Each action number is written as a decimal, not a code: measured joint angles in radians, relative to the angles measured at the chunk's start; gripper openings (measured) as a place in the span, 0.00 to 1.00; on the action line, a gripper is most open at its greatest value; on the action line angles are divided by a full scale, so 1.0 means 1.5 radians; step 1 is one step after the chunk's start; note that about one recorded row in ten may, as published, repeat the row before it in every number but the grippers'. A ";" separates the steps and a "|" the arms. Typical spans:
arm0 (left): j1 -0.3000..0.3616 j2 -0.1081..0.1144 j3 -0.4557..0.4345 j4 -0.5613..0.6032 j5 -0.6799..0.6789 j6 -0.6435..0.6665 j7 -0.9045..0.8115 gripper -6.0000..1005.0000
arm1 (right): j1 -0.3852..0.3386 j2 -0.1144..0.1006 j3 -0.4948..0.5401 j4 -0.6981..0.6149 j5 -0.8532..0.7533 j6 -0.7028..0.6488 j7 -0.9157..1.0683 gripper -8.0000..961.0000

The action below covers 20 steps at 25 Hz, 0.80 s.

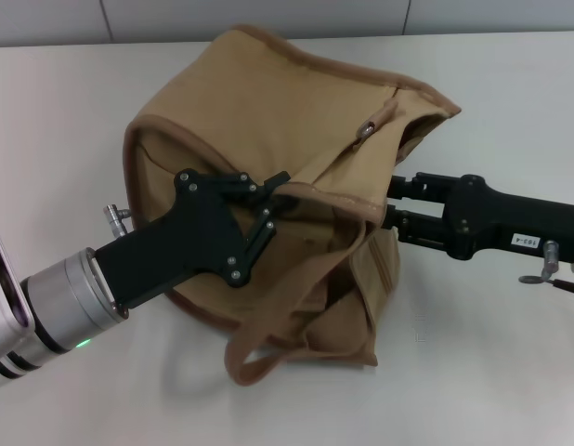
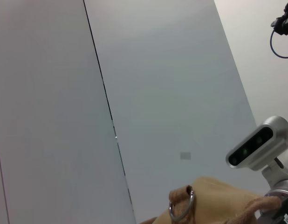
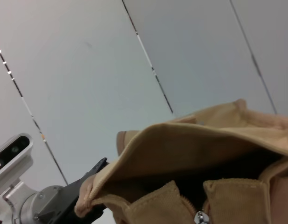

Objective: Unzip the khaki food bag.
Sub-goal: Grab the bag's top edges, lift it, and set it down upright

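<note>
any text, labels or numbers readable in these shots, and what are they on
"163-4": my best reading of a small white sticker on the black body of the right claw, seen upside down in the head view; the digits are small, so uncertain.
Khaki food bag: no readable text.
Wrist views: none.

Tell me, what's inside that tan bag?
The tan bag gapes at one end, but the opening shows only dark shadow. Its contents, if any, are hidden. The left gripper and right gripper press against its fabric, fingertips covered by folds.
</note>
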 joint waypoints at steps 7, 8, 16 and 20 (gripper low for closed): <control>-0.002 0.000 0.000 -0.002 0.000 0.001 0.000 0.07 | 0.013 0.008 -0.010 0.020 -0.001 0.001 -0.007 0.58; -0.003 0.000 0.000 -0.002 0.001 0.002 0.000 0.07 | 0.016 0.008 -0.014 0.025 -0.001 0.002 -0.009 0.58; -0.003 0.000 0.000 -0.003 0.003 0.002 0.000 0.07 | 0.022 0.009 -0.047 0.028 -0.001 -0.004 -0.009 0.47; -0.003 0.000 0.000 -0.005 0.004 0.002 0.000 0.07 | 0.024 0.009 -0.064 0.029 -0.001 -0.009 -0.006 0.43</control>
